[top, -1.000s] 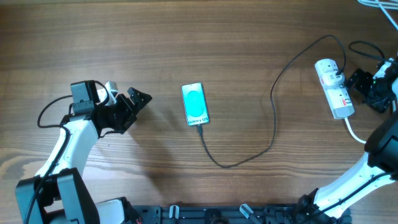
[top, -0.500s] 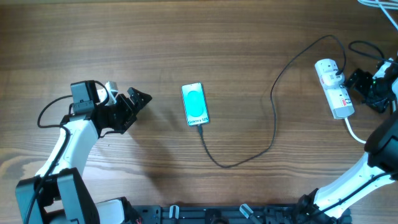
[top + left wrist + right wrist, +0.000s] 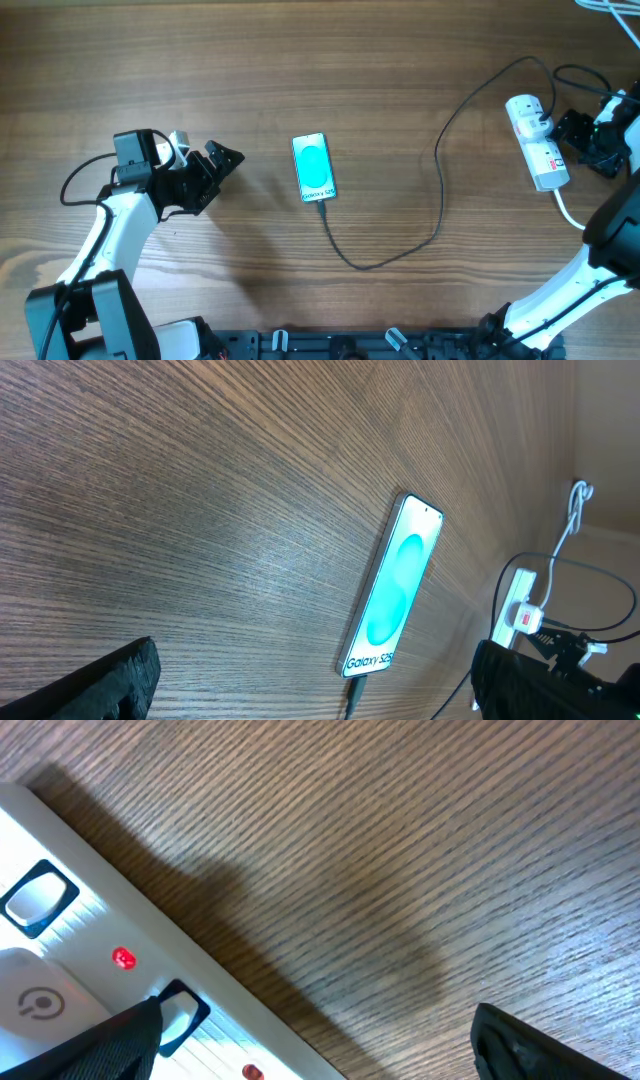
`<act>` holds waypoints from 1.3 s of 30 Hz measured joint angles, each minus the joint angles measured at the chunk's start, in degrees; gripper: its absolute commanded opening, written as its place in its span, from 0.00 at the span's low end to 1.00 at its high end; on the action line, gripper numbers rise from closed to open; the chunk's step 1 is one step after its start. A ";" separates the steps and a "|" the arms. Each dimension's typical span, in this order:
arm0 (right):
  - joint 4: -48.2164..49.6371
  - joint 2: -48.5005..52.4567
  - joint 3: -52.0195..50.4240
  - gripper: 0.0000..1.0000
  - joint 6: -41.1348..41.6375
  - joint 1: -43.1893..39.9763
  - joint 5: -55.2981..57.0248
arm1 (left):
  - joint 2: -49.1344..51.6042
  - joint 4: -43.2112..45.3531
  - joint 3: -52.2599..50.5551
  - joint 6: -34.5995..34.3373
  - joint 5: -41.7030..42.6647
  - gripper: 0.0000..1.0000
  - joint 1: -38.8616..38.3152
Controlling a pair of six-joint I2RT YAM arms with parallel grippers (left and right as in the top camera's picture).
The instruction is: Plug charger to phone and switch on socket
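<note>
The switching step is looking live: the right gripper (image 3: 588,143) is hovering wide open, empty, with the socket (image 3: 537,150) just beside one jaw. The charger (image 3: 440,190) is seemingly sitting in the phone (image 3: 313,168), ahead of the left gripper (image 3: 218,176) — spread, empty. Next: pressing a switch precisely.

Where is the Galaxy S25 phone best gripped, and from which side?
Grip the Galaxy S25 phone across its long edges, near the middle, coming straight down from above. It lies flat, screen up, so only the thin sides are free; the charger cable meets its near short end, so avoid it.
</note>
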 measured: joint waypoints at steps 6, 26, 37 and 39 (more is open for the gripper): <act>-0.22 0.00 0.04 1.00 -0.04 0.15 0.15 | 0.00 0.00 0.00 0.00 0.00 1.00 0.00; -7.80 -8.59 0.63 1.00 2.29 1.44 -0.59 | 0.00 0.00 0.00 0.00 0.00 1.00 0.00; -6.71 -8.59 0.35 1.00 1.22 3.37 -1.01 | 0.00 0.00 0.00 0.00 0.00 1.00 0.00; -4.33 -8.59 0.35 1.00 1.20 3.37 -1.01 | 0.00 0.00 0.00 0.00 0.00 1.00 0.00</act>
